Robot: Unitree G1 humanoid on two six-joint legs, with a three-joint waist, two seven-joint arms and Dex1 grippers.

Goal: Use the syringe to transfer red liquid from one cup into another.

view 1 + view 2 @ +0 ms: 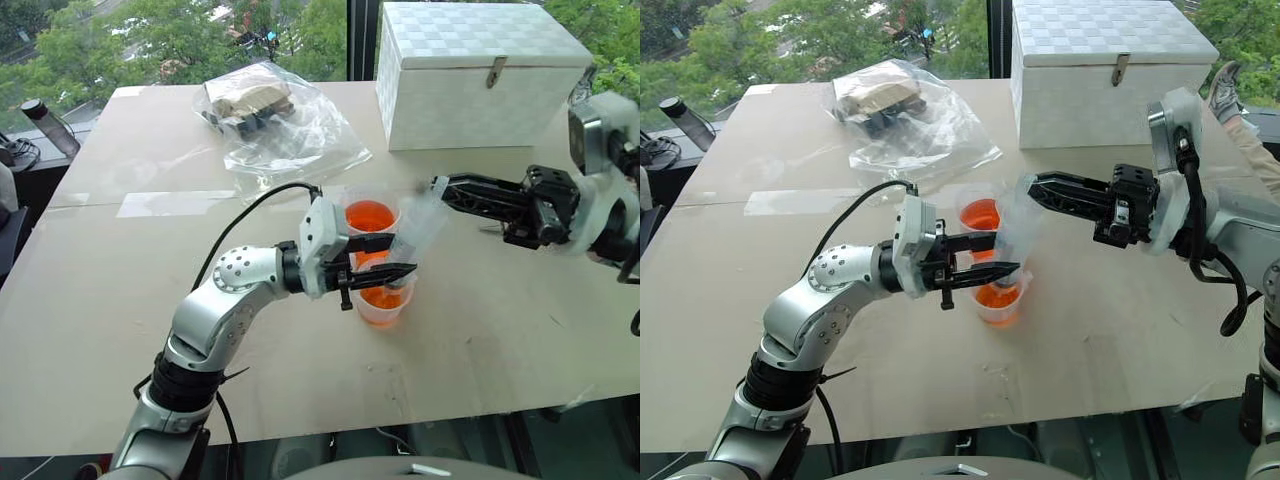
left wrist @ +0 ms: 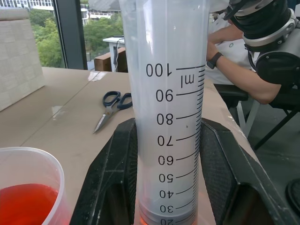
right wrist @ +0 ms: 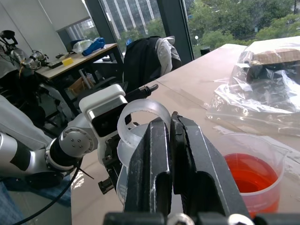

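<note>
1. Nearest the camera, the left gripper [image 1: 385, 258] is clamped around the barrel of the syringe [image 1: 418, 228], which holds it steady and near upright, tip down.
2. Beneath it sits the nearer cup [image 1: 383, 300], and the syringe tip appears to dip into the red liquid [image 1: 381, 297] there; I cannot tell which cup is the taller one.
3. At about 12 o'clock of that cup, just beside it, the second cup [image 1: 371, 216] also holds red liquid, so a transfer needs only a short swing.
4. From 3 o'clock the right gripper [image 1: 1035, 185] reaches in level, its fingers pressed shut at the plunger ring [image 3: 140, 115], likely to work the plunger.
5. Both cups stand mid-desk [image 1: 120, 290], well clear of the white box [image 1: 480, 70] and plastic bag [image 1: 275, 120].
</note>
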